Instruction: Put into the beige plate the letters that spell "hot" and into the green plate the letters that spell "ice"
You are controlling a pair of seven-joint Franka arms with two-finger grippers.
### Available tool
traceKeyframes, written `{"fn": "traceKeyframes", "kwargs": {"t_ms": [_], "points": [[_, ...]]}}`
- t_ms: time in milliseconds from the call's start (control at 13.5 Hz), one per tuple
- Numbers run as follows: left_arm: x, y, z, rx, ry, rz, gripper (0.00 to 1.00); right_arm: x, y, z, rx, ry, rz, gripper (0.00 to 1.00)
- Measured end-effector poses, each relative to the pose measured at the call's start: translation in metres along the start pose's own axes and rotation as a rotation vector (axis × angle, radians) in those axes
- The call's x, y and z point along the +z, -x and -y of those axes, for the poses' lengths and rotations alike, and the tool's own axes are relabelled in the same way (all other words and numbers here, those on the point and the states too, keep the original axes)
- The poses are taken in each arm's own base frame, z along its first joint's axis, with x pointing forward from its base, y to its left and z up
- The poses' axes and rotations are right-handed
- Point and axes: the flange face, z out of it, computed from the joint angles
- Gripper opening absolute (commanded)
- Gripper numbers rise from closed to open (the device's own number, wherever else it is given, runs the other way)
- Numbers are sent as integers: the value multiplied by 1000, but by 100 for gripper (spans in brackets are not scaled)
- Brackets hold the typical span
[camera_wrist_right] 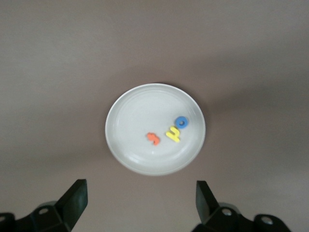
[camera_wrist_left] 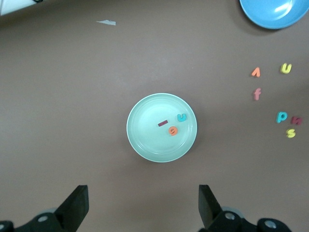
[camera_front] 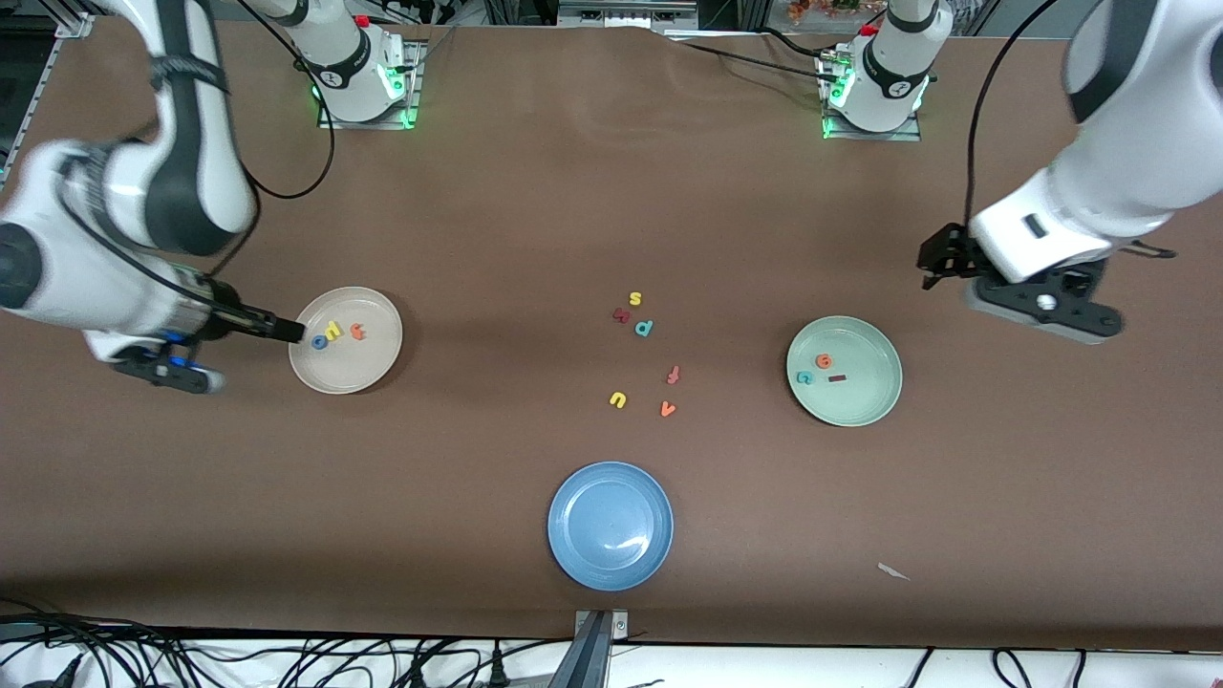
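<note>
The beige plate (camera_front: pixel 368 368) lies toward the right arm's end and holds the yellow h (camera_front: pixel 332 331), the blue o (camera_front: pixel 319 341) and the orange t (camera_front: pixel 357 332). My right gripper (camera_front: pixel 291 332) hangs open and empty over that plate's outer rim. In the right wrist view the plate (camera_wrist_right: pixel 135 116) lies ahead of the gripper (camera_wrist_right: pixel 140 191). The green plate (camera_front: pixel 860 406) holds the orange e (camera_front: pixel 824 361), the teal c (camera_front: pixel 804 377) and the dark red i (camera_front: pixel 838 378). Up over bare table beside it moves my left gripper (camera_front: pixel 936 258), open and empty (camera_wrist_left: pixel 143 198).
A blue plate (camera_front: pixel 610 525) sits near the front edge. Loose letters lie mid-table: yellow s (camera_front: pixel 635 299), dark red letter (camera_front: pixel 621 314), teal p (camera_front: pixel 644 328), pinkish f (camera_front: pixel 673 375), yellow u (camera_front: pixel 617 399), orange v (camera_front: pixel 668 409). A white scrap (camera_front: pixel 893 571) lies near the front.
</note>
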Motion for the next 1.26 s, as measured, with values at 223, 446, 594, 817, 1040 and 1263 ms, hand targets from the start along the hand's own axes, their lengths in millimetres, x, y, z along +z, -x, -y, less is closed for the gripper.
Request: {"fn": "traceKeyframes", "kwargs": {"t_ms": [223,446,594,817,1040,1263], "points": [[-2,10,21,-48,8,-20,100,-60,6,1,-16,12,-43,100],[1,36,26,-65,-14,-36,100,-88,12,8,-31,17,-68,100],[3,57,25,-63,-47,-75,100,-95,10,3,-24,16,-67,100],[-3,69,19,-55,-56,-96,100,-93,1,-4,-58,75,-66,100],[-11,65,17,-52,-51,-68,100,-101,-1,-6,-119,90,-85,100],[-22,58,19,-53,-46,-43,100,-99,-7,-21,-109,63,-133,100]]}}
